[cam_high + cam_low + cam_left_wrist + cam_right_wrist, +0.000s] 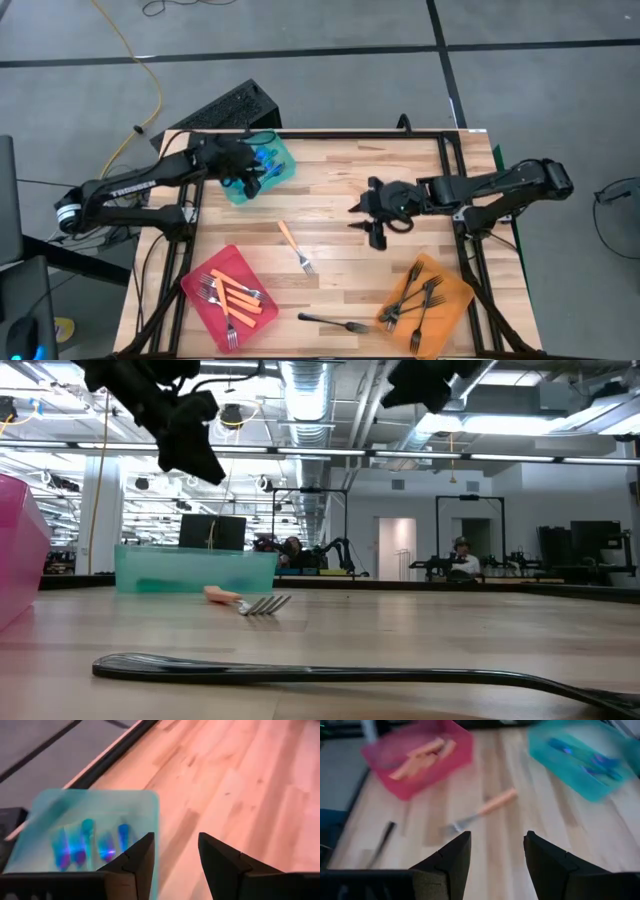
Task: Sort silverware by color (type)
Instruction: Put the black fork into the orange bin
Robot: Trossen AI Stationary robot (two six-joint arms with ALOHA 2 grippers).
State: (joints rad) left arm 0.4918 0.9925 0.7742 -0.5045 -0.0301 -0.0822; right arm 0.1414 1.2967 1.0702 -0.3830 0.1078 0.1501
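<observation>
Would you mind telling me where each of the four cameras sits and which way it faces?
High: overhead, straight down on the table, both arms, left hand, right hand.
Low: at tabletop height, looking level across to the room; arms hang in from above.
Left wrist: past two open fingers toward the teal tray.
Right wrist: past two open fingers toward the orange fork.
Shared: high, low and right wrist views all show that orange fork.

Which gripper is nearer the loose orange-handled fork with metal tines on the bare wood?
Right. The right gripper hangs open well above the table, to the right of the orange-handled fork; the left gripper is open farther off, over the teal tray.
</observation>
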